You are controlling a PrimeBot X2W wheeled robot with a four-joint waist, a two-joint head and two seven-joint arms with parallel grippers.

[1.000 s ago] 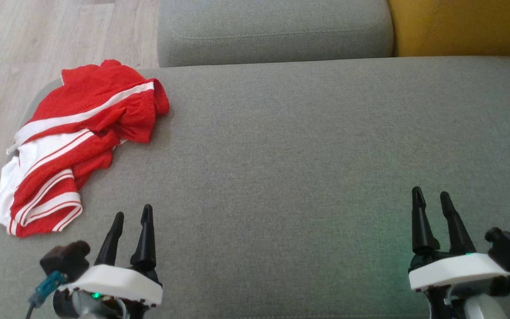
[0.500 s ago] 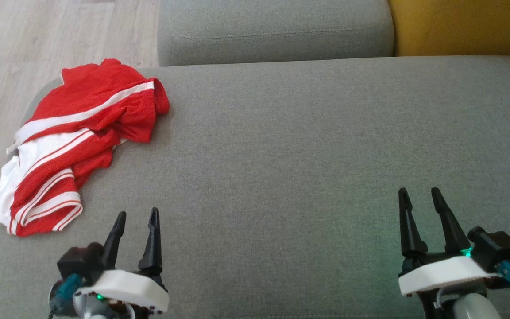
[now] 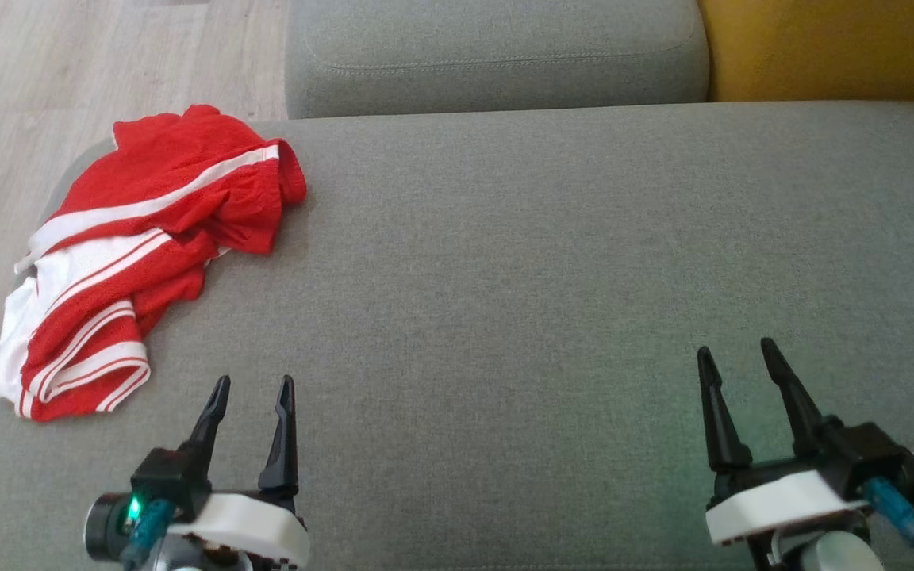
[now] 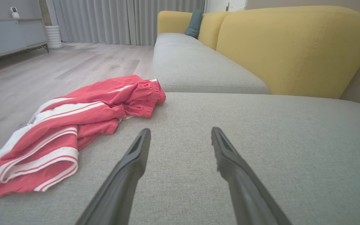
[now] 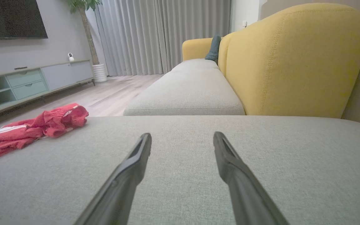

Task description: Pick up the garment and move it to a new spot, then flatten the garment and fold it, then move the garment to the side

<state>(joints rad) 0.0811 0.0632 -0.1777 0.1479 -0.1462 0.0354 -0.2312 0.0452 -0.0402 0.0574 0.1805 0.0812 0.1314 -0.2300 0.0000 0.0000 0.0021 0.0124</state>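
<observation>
Garment: you have red shorts with white stripes lying crumpled at the far left corner of the grey sofa seat, on your left side. The white-edged hem reaches the seat's left edge, next to the pale wood floor. The gathered waistband end points toward the back of the sofa, near the seam where a second grey cushion begins. The cloth is bunched in loose folds, not spread flat.

Your left pincer is low over the seat at the lower left of the head view, its two dark fingers spread apart with nothing between them. It is near the hem end of the shorts but apart from it. In the left wrist view the cloth lies ahead and to the left of the fingers, with bare grey fabric between.

Your right pincer is at the lower right of the head view, well apart from the shorts. Its fingers are likewise spread wide and empty over bare upholstery. In the right wrist view you see the red cloth far off at the left edge.

Behind the seat rises a yellow backrest. Grey curtains and a low cabinet stand across the room.
</observation>
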